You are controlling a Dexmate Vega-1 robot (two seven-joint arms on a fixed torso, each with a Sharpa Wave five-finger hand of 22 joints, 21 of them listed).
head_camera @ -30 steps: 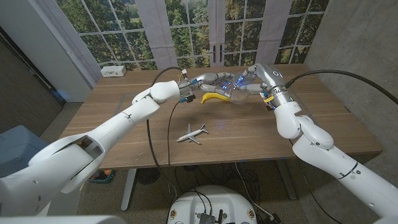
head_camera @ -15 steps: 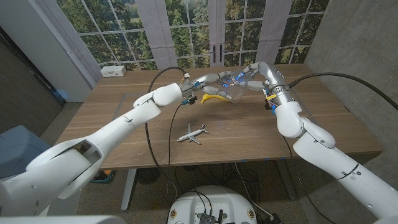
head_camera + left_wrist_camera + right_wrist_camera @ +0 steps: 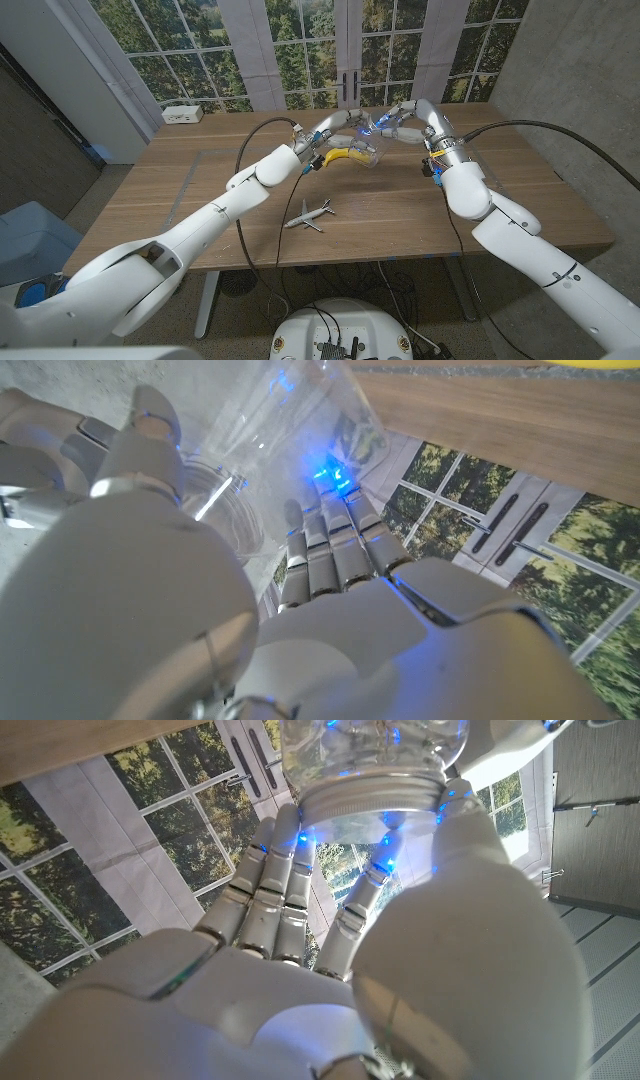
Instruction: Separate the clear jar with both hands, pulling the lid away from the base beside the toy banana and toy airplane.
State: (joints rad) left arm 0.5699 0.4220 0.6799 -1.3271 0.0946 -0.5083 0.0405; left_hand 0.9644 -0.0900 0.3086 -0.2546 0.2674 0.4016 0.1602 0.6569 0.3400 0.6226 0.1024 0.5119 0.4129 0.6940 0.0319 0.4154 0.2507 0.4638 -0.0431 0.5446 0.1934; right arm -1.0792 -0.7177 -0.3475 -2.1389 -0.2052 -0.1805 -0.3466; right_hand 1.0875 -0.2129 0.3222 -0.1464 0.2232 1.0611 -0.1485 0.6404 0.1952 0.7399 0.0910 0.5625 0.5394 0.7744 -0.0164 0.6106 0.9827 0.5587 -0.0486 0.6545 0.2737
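- White fingers of the right hand [image 3: 330,970] curl round the metal-looking lid [image 3: 372,796] of the clear jar [image 3: 366,150]; the right wrist view shows them touching its rim on both sides, so this hand holds the lid end.
- Left hand [image 3: 250,600] is wrapped about the jar's see-through base [image 3: 290,420], thumb on one side and fingers on the other, gripping it.
- Between the two hands the jar hangs above the far middle of the wooden table [image 3: 400,215], roughly upright but tilted, just above the toy banana [image 3: 338,154]; the toy airplane [image 3: 309,214] lies well apart, nearer the robot.
- Judged by its look, the jar is light, stiff and smooth: thin clear plastic or glass, I cannot tell which, and likely slippery under hard fingers.
- Best hold, I judge, is the lid's ridged rim for one hand and the wide body for the other, squeezing only as hard as needed.
- Whether lid and base have parted yet, I cannot tell.
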